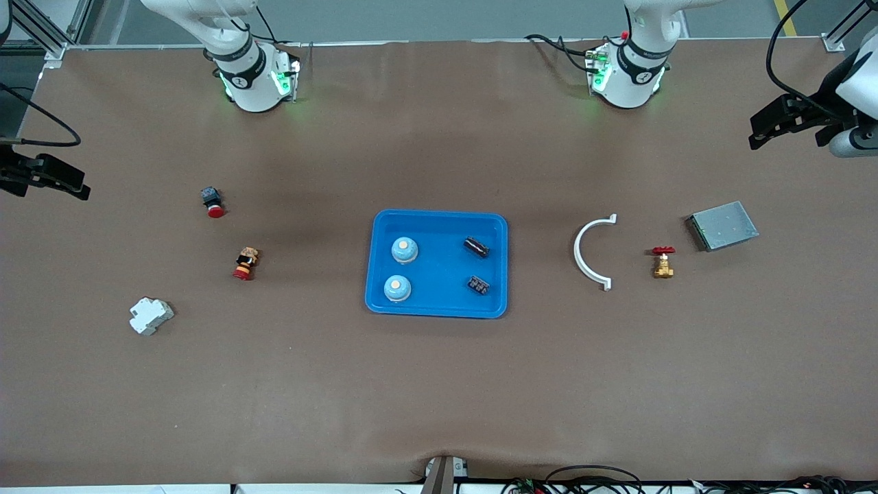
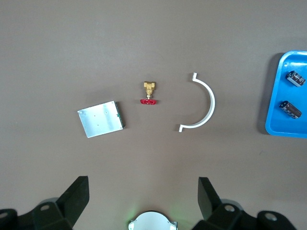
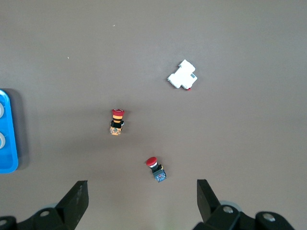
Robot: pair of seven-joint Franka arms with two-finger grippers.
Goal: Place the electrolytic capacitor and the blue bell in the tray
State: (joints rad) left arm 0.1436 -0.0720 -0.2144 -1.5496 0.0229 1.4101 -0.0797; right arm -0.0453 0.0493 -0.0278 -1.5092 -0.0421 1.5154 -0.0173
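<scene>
The bright blue tray point(image 1: 439, 302) lies at the middle of the table. In it are two blue bells point(image 1: 405, 250) point(image 1: 397, 289) and two black electrolytic capacitors point(image 1: 476, 247) point(image 1: 479, 285). My left gripper point(image 1: 789, 127) is up in the air over the left arm's end of the table, open and empty point(image 2: 143, 184). Its wrist view shows the tray's edge point(image 2: 276, 110) and both capacitors point(image 2: 296, 78) point(image 2: 290, 109). My right gripper point(image 1: 62, 182) is over the right arm's end, open and empty point(image 3: 142, 188). Its wrist view shows a tray corner point(image 3: 7, 163).
Toward the left arm's end lie a white curved clip point(image 1: 583, 250), a brass valve with a red handle point(image 1: 663, 262) and a grey metal box point(image 1: 723, 225). Toward the right arm's end lie two red push buttons point(image 1: 212, 202) point(image 1: 245, 263) and a white breaker point(image 1: 150, 315).
</scene>
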